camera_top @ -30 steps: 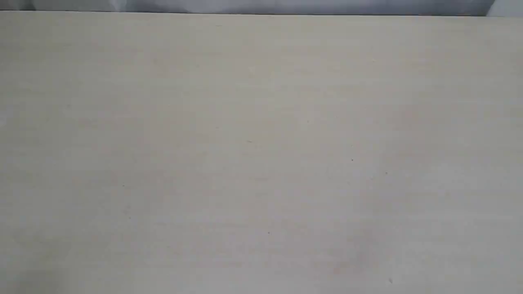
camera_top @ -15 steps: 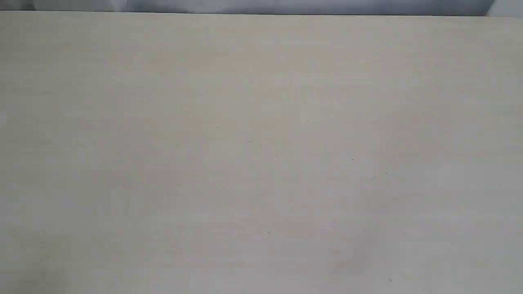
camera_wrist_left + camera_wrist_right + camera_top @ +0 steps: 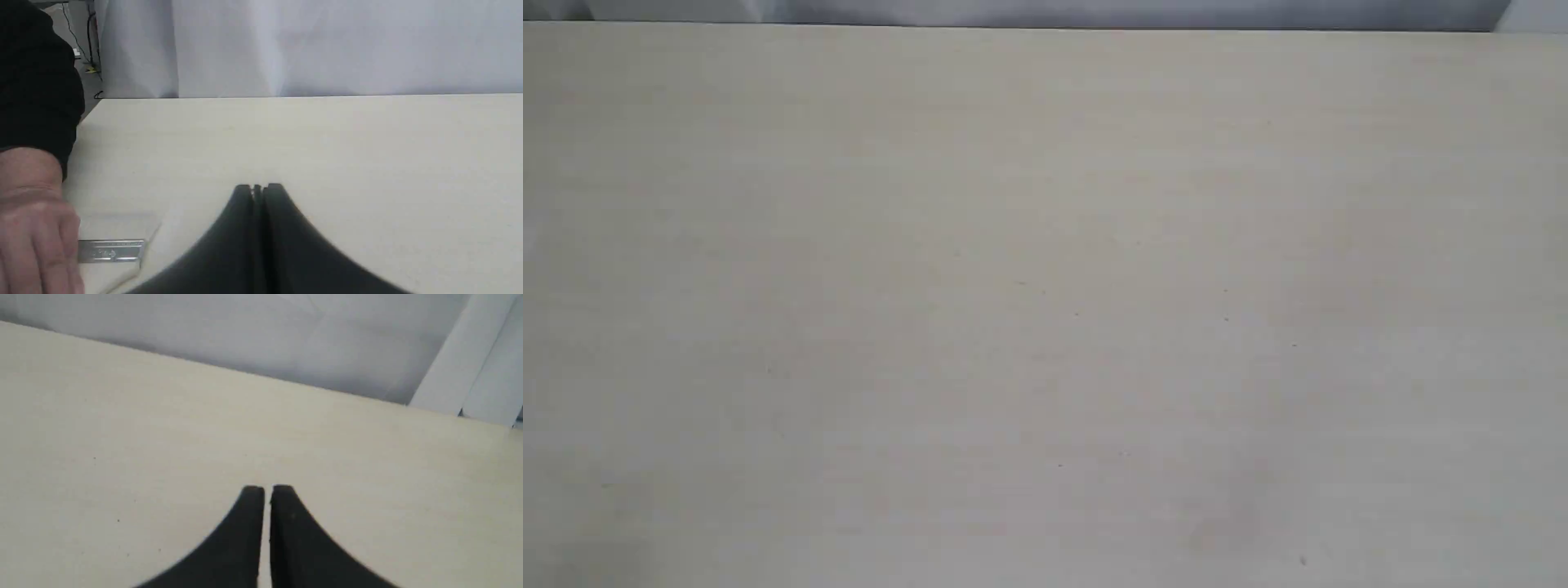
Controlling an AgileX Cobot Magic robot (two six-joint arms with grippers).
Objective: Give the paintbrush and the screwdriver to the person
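Lying on the pale desk [image 3: 327, 139], the paintbrush [image 3: 111, 250] shows only a silver metal ferrule and whitish bristles that almost blend into the surface. Its handle end is hidden behind the person's hand [image 3: 36, 232], bare-skinned below a dark sleeve cuff. The brush sits well off to one side of the left jaws, which are pressed together on nothing with bare desk between them and the ferrule, while the right jaws hang over the desk all but closed, a thin slit between the tips, gripping nothing.
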